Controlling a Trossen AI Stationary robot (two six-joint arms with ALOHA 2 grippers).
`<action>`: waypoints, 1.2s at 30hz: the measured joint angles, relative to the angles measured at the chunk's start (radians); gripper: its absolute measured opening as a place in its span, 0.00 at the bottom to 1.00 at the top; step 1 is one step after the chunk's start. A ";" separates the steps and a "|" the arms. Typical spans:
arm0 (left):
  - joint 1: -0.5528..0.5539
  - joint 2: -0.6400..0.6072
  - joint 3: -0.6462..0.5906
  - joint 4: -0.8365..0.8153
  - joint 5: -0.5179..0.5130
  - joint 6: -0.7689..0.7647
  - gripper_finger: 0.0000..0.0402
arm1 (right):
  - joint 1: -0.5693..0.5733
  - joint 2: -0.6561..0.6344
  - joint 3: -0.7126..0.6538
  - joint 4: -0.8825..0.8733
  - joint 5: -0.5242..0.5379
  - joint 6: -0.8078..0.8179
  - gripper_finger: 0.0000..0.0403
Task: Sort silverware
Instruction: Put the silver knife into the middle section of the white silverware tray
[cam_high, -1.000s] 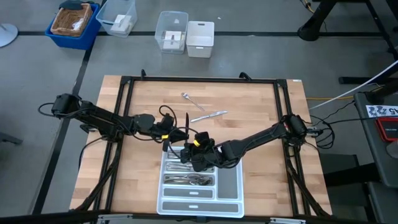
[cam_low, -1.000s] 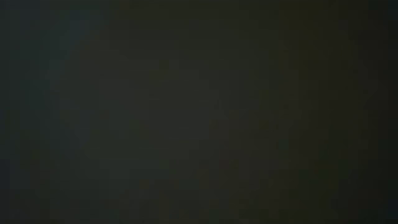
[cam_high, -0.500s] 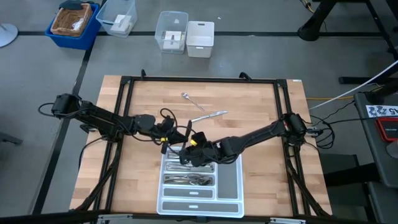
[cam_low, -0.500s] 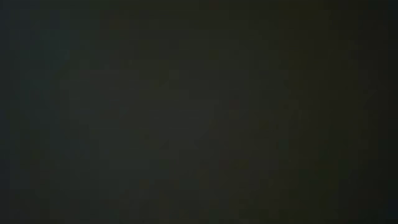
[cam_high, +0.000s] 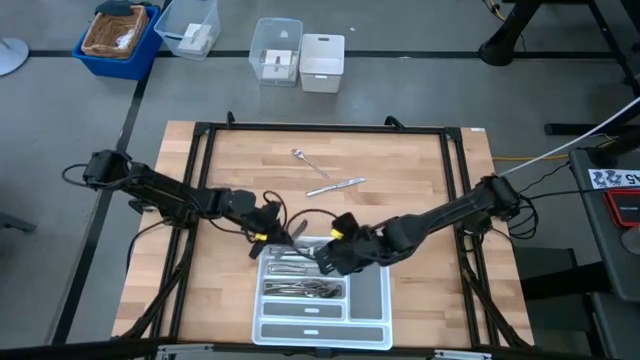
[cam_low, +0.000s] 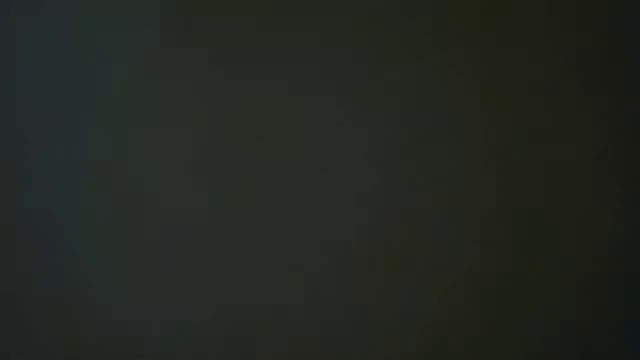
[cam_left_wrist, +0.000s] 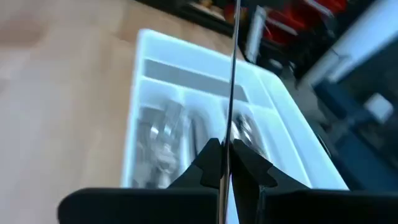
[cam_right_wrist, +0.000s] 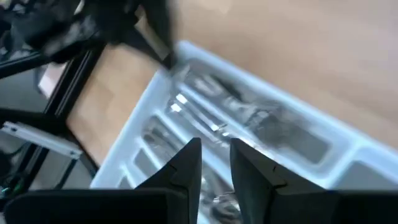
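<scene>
- Left gripper (cam_left_wrist: 225, 163): over the far left corner of the white cutlery tray (cam_high: 372, 300), fingers clamped on a slim silver utensil (cam_left_wrist: 233, 74).
- Right gripper (cam_right_wrist: 214, 163): over the tray's far end, fingers slightly apart, empty.
- Sorted silverware (cam_high: 300, 290): in the tray's compartments.
- Spoon (cam_high: 307, 160) and knife (cam_high: 336, 186): loose on the desk (cam_high: 400, 170), far of the tray.

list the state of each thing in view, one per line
left gripper: shut on a thin silver utensil, over the tray's far end
thin silver utensil: clamped edge-on between the fingers
right gripper: open, empty, above the tray
white tray: flat on the table, silverware in several compartments
spoon: loose on the table
knife: loose on the table, beside the spoon
</scene>
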 joint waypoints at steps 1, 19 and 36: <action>-0.012 0.000 0.000 -0.007 0.011 0.019 0.01 | 0.000 -0.011 0.000 -0.026 0.015 0.001 0.21; -0.201 0.143 0.002 0.015 -0.118 0.339 0.06 | -0.010 -0.067 -0.001 -0.221 -0.042 -0.055 0.21; -0.202 0.331 0.089 0.119 -0.198 0.231 0.22 | -0.010 -0.109 -0.001 -0.234 -0.051 -0.191 0.21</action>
